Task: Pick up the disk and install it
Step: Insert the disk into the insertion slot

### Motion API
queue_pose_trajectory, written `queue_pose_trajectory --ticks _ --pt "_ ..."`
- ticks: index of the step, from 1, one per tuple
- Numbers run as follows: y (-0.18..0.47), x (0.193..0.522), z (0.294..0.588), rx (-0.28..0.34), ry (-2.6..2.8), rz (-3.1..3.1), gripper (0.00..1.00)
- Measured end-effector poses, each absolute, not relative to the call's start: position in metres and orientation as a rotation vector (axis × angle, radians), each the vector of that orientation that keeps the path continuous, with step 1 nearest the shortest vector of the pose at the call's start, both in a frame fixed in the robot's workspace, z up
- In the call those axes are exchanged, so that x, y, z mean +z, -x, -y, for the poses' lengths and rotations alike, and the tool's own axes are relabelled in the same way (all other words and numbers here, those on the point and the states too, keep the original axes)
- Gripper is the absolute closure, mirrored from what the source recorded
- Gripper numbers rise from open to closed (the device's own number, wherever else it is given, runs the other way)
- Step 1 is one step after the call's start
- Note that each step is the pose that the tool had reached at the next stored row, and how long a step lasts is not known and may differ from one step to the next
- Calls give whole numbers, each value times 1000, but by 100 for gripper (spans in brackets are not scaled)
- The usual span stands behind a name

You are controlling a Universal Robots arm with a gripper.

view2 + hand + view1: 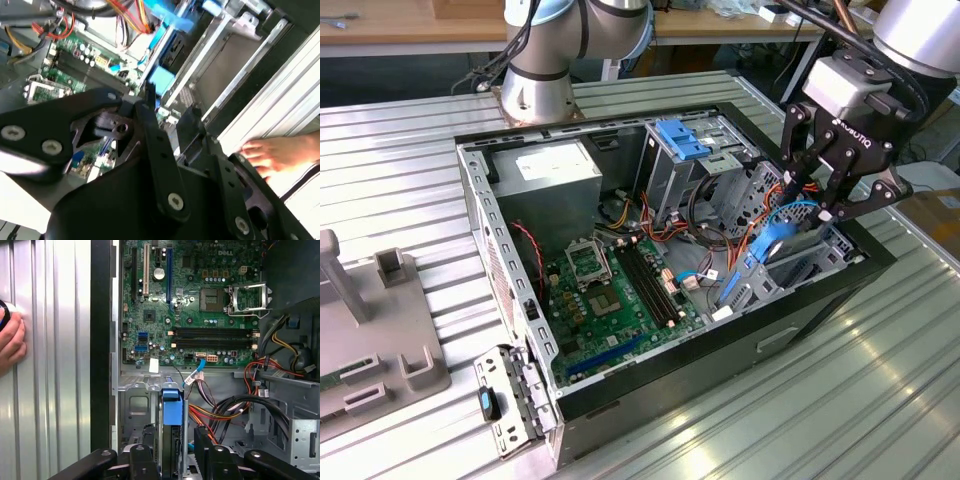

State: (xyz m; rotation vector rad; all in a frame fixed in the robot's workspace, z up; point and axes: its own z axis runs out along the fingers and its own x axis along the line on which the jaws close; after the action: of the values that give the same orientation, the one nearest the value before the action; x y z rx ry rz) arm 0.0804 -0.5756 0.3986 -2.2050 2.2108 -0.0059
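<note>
gripper linkage: black finger links are filling the foreground in both wrist views; gripper (817,205) is hanging over the drive bay at the case's front corner, on the exterior view's right.
grip state: fingers (150,460) are part open around the disk (782,240), one each side of its blue bracket; reads as apart, not clamped on it.
disk: sitting on edge and tilted, lower part already inside the drive bay (790,275), upper part sticking out above the bay rails. In the first wrist view the blue bracket (172,410) is running straight down between the fingers.
case: PC case (510,260) is lying open on the ribbed metal table (880,400); motherboard (620,290) exposed, cables (235,407) bunching just beside the bay.
person: a hand (280,152) is resting on the table just outside the case wall, near the gripper.
step: my read, pick is done and the install is in hand, disk partly seated.
next move needs: judging from the tilt, squaring the disk to the bay rails and pushing along them, while keeping the bracket off the cables and staying clear of the hand.
</note>
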Motion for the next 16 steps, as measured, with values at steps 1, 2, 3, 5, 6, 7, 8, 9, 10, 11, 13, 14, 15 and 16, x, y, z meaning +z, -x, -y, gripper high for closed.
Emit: queue_pose_trajectory --ticks 1,2,3,5,6,7,8,9,10,11,13,14,15,16 --pt "-80 399 576 -6 2205 -2211 56" --pt "-80 399 576 -6 2205 -2211 56" --pt "-80 399 576 -6 2205 -2211 56" --pt "-80 399 576 -6 2205 -2211 56" --pt "-80 399 576 -6 2205 -2211 56" --pt "-80 399 576 -6 2205 -2211 56" --pt "-80 399 576 -6 2205 -2211 56" --pt "-81 399 576 -6 2205 -2211 56" --pt "-82 399 576 -6 2205 -2211 56" --pt "-83 399 576 -6 2205 -2211 56" --pt "-88 399 576 -6 2205 -2211 56" --pt "-92 399 576 -6 2205 -2211 56" --pt "-93 399 576 -6 2205 -2211 56" --pt "-95 399 576 -6 2205 -2211 56"
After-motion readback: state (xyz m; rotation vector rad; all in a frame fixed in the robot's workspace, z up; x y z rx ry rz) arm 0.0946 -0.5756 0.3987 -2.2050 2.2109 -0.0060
